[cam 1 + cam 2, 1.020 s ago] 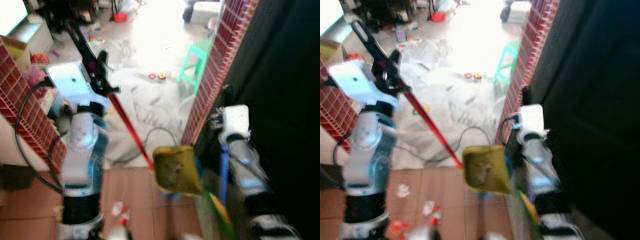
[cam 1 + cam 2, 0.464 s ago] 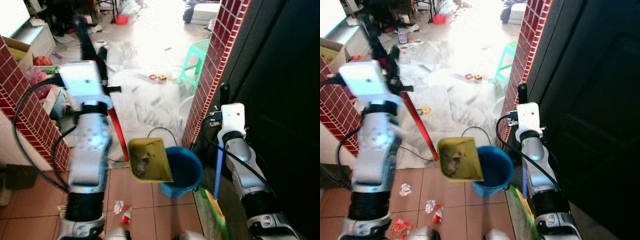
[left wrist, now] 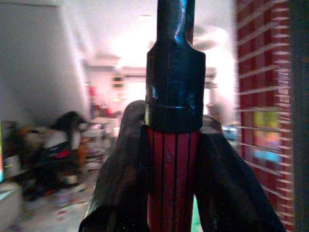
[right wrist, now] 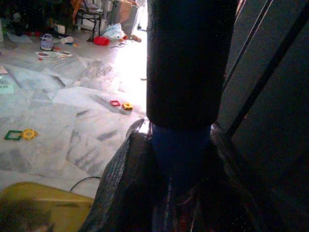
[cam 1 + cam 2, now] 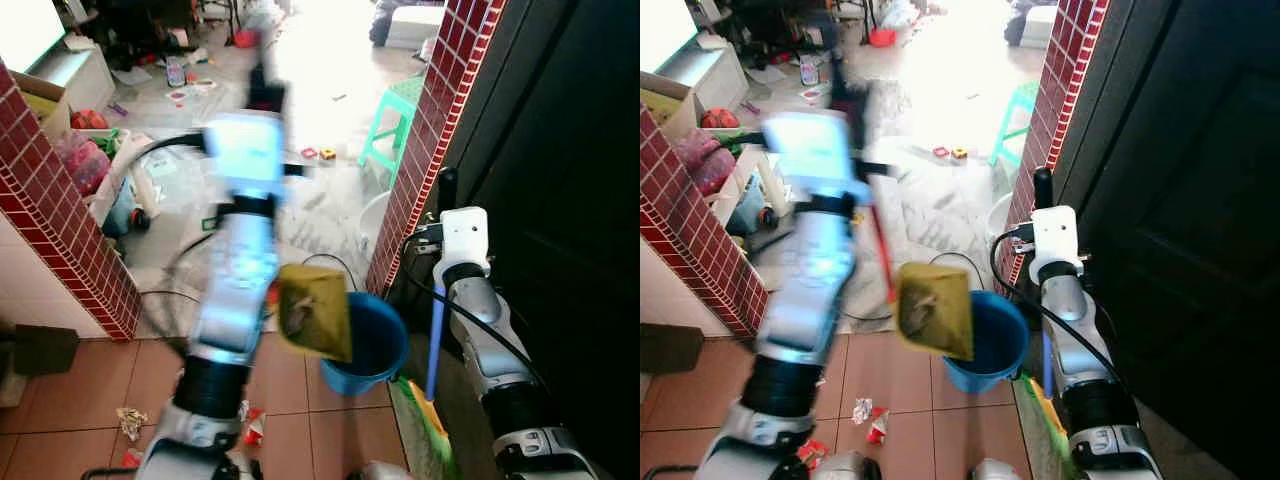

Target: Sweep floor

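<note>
Fingers: your left fingers (image 3: 120, 164) are clamped on the red dustpan handle (image 3: 173, 174); your right fingers (image 4: 130, 179) are closed round the blue broom handle (image 4: 181, 159).
Left gripper: you have swung the left gripper (image 5: 262, 100) toward the middle since half a second ago, and the arm is blurred with motion.
Dustpan: your yellow dustpan (image 5: 314, 311) now hangs tilted at the left rim of the bucket (image 5: 378, 338), closer than before, with a grey clump of sweepings on it.
Broom: your right gripper (image 5: 447, 190) has not shifted; the broom (image 5: 436, 340) stands beside the brick pillar (image 5: 430, 130).
Meaning: you look ready to tip the load into the bucket.
Floor: scraps of litter (image 5: 129, 422) remain on the tiles (image 5: 70, 400) by your feet, so you have sweeping left.
</note>
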Controlling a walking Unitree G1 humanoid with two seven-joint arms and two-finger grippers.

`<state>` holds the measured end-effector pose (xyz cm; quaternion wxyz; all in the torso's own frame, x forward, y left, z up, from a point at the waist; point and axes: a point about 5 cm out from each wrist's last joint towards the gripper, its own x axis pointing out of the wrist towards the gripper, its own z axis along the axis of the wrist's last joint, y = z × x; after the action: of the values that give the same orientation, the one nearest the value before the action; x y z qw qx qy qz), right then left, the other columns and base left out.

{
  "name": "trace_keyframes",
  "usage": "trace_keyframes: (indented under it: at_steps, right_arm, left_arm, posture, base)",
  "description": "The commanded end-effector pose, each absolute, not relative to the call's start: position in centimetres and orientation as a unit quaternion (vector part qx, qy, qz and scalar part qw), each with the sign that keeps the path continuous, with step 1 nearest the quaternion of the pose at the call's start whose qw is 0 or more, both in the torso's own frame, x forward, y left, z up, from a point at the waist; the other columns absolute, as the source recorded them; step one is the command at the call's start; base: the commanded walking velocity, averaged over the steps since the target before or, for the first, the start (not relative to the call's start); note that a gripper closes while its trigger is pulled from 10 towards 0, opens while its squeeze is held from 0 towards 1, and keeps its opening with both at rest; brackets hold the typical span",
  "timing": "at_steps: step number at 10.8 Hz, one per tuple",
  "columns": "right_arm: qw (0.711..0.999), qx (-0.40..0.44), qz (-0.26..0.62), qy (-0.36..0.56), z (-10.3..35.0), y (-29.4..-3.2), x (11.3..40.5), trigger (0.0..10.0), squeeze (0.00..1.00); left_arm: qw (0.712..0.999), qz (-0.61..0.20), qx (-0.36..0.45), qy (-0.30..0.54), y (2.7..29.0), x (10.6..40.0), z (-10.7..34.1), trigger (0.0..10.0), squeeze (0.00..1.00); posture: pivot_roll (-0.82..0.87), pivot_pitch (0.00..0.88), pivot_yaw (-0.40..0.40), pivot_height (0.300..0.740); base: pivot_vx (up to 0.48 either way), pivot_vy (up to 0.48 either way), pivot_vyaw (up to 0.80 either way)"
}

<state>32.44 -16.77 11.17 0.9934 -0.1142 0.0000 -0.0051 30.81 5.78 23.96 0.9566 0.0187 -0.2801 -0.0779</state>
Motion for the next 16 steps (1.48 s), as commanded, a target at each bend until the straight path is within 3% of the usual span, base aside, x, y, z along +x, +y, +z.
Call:
trace_keyframes:
  at_steps: [1, 3, 4, 6, 7, 11, 12, 13, 15, 16]
  right_arm:
    - [0.993, -0.118, -0.012, -0.022, 12.4, -16.9, 32.9, 10.0, 0.00]
    - [0.993, -0.118, -0.015, -0.023, 12.3, -17.0, 32.9, 10.0, 0.00]
    - [0.993, -0.117, -0.016, -0.024, 12.4, -16.9, 32.9, 10.0, 0.00]
    - [0.993, -0.116, -0.016, -0.024, 12.4, -16.8, 33.0, 10.0, 0.00]
    - [0.993, -0.116, -0.015, -0.024, 12.4, -16.8, 33.1, 10.0, 0.00]
    - [0.993, -0.114, -0.013, -0.025, 12.3, -16.6, 33.2, 10.0, 0.00]
    - [0.993, -0.114, -0.013, -0.026, 12.4, -16.6, 33.3, 10.0, 0.00]
    - [0.993, -0.114, -0.013, -0.026, 12.4, -16.6, 33.3, 10.0, 0.00]
    - [0.993, -0.116, -0.015, -0.027, 12.4, -16.8, 33.3, 10.0, 0.00]
    - [0.993, -0.117, -0.016, -0.027, 12.4, -16.8, 33.3, 10.0, 0.00]
  left_arm:
    - [0.930, -0.145, 0.035, -0.336, 3.3, 29.9, 25.4, 10.0, 0.00]
    - [0.912, -0.249, 0.047, -0.322, 0.6, 29.0, 24.0, 10.0, 0.00]
    - [0.878, -0.348, 0.079, -0.318, -1.3, 27.8, 23.1, 10.0, 0.00]
    - [0.848, -0.406, 0.093, -0.327, -2.0, 27.0, 23.5, 10.0, 0.00]
    - [0.816, -0.455, 0.134, -0.329, -2.6, 26.4, 23.2, 10.0, 0.00]
    - [0.757, -0.549, 0.186, -0.300, -3.4, 24.8, 22.2, 10.0, 0.00]
    - [0.766, -0.544, 0.180, -0.292, -3.5, 25.1, 22.7, 10.0, 0.00]
    - [0.794, -0.514, 0.141, -0.293, -3.4, 25.7, 23.2, 10.0, 0.00]
    - [0.797, -0.514, 0.135, -0.286, -3.7, 25.3, 22.8, 10.0, 0.00]
    - [0.817, -0.479, 0.121, -0.298, -3.4, 25.8, 23.5, 10.0, 0.00]
  posture:
    - [-0.07, 0.000, -0.029, 0.740]
    - [-0.07, 0.000, -0.024, 0.740]
    - [-0.07, 0.000, -0.023, 0.740]
    - [-0.07, 0.000, -0.024, 0.740]
    - [-0.07, 0.000, -0.027, 0.740]
    - [-0.06, 0.000, -0.028, 0.740]
    - [-0.07, 0.000, -0.027, 0.740]
    - [-0.07, 0.000, -0.029, 0.740]
    - [-0.07, 0.000, -0.030, 0.740]
    - [-0.07, 0.000, -0.030, 0.740]
  base:
    - [0.000, 0.000, 0.00]
    - [0.000, 0.000, 0.00]
    - [0.000, 0.000, 0.00]
    - [0.000, 0.000, 0.00]
    - [0.000, 0.000, 0.00]
    - [0.000, 0.000, 0.00]
    - [0.000, 0.000, 0.00]
    - [0.000, 0.000, 0.00]
    - [0.000, 0.000, 0.00]
    - [0.000, 0.000, 0.00]
